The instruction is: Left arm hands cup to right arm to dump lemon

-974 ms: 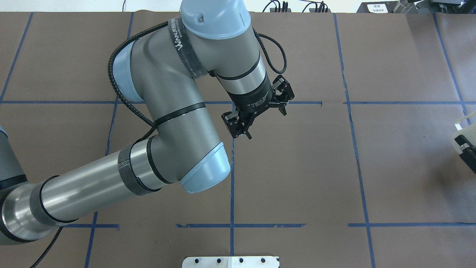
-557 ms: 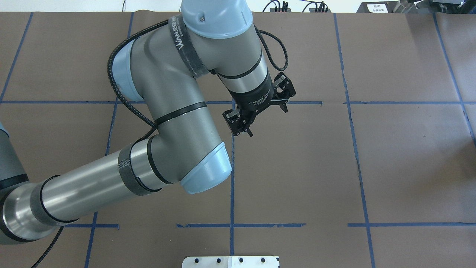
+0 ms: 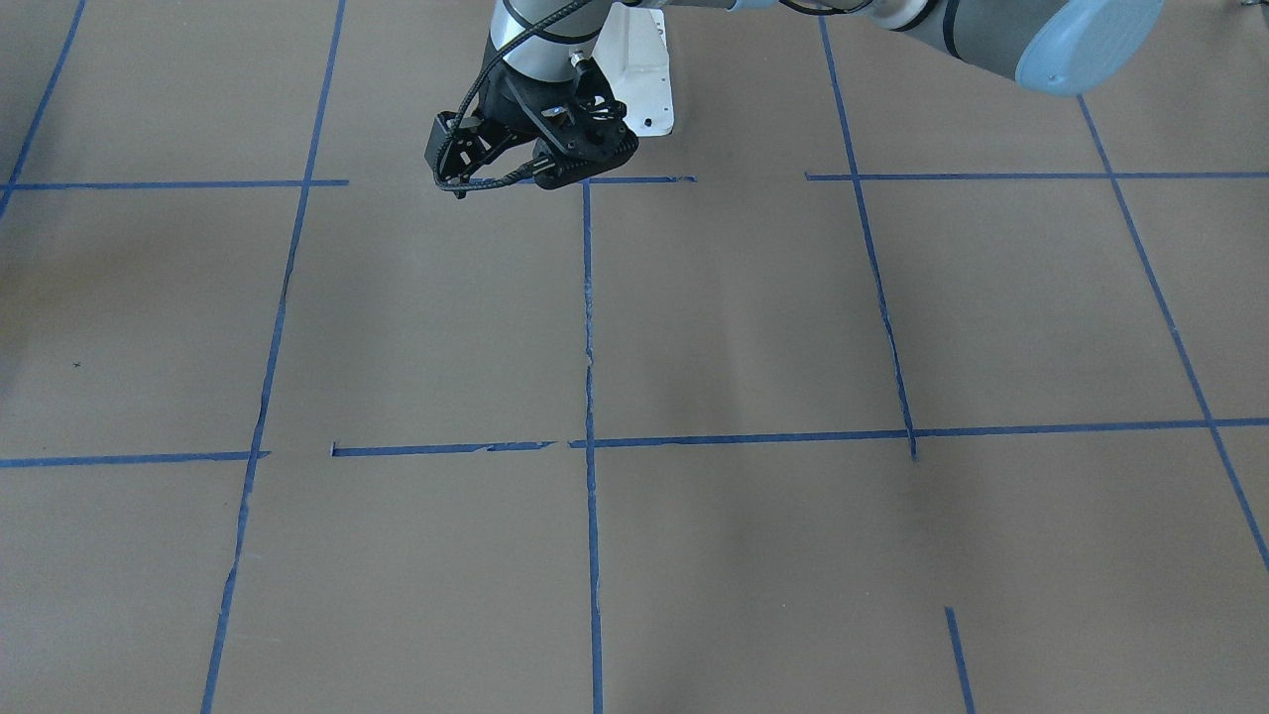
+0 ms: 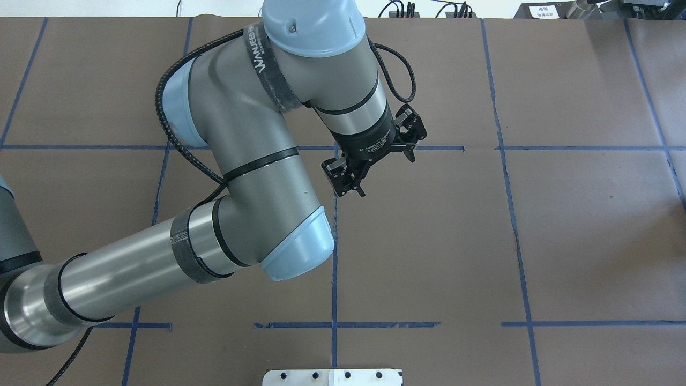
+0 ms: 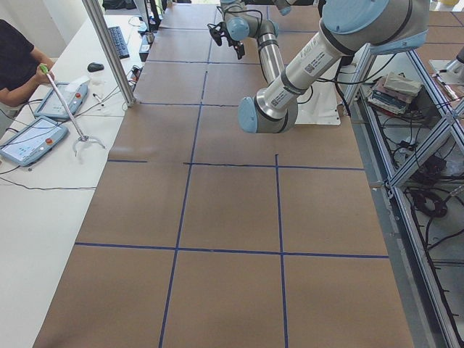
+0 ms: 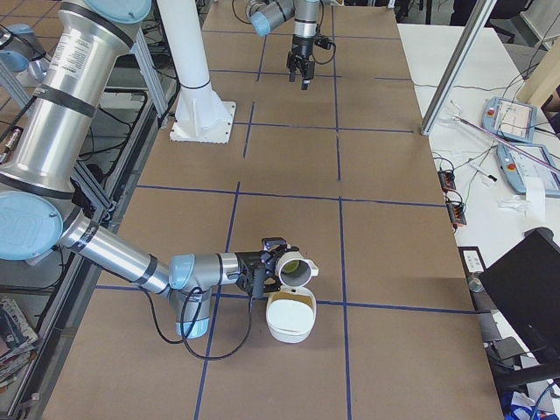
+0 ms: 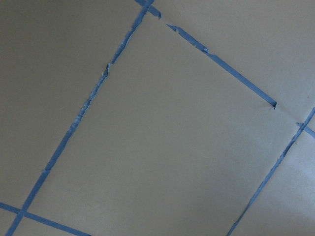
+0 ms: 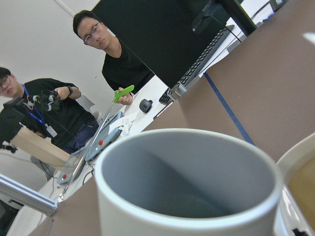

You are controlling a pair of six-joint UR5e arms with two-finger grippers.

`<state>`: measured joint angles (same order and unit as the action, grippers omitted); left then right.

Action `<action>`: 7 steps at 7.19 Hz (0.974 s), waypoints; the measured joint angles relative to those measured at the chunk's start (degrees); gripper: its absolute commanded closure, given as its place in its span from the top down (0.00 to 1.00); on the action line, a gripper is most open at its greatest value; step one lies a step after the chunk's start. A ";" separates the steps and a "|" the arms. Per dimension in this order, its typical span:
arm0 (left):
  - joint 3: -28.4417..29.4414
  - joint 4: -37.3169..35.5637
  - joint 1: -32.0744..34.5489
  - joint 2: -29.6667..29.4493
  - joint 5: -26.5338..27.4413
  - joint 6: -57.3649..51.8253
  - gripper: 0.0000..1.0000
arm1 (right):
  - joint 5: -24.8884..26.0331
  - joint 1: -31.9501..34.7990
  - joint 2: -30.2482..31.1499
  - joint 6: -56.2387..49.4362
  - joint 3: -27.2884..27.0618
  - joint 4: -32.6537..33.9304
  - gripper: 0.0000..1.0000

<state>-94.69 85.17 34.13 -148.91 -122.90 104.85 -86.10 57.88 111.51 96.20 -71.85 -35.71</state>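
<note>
My left gripper point(image 4: 387, 177) hangs open and empty above the middle of the brown mat, also seen near the robot's base point(image 3: 506, 178). Far down the table, the right arm's gripper point(image 6: 262, 273) is at the white cup point(image 6: 293, 267), which lies tilted on its side with its mouth over a white bowl point(image 6: 290, 328). Whether that gripper is shut on the cup I cannot tell. The right wrist view looks straight into the cup point(image 8: 187, 206); its grey inside shows no lemon. The lemon is hidden or out of view.
The bowl's rim point(image 8: 295, 157) sits right beside the cup and its inside looks tan. A white base plate point(image 4: 332, 377) is at the mat's near edge. People sit at a side table with tablets point(image 5: 32, 138) and a keyboard point(image 8: 206, 54).
The right arm's gripper tip, at the overhead view's right edge one second ago, has left that view. My left gripper has drawn back very slightly and stays open.
</note>
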 measured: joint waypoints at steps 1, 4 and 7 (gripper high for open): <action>-0.02 0.00 -0.01 -0.07 0.02 0.00 1.00 | -3.64 4.20 -1.30 10.09 0.56 -0.27 0.05; -0.06 0.00 -0.01 -0.43 0.14 -0.06 1.00 | -7.95 10.96 -3.54 39.17 2.29 -1.13 0.08; -0.09 -0.08 -0.03 -0.97 0.67 -0.09 1.00 | -8.11 12.29 -3.34 61.99 2.90 -3.13 0.09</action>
<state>-94.77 85.09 34.10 -149.89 -122.24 104.77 -94.21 70.17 108.17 158.20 -68.95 -38.84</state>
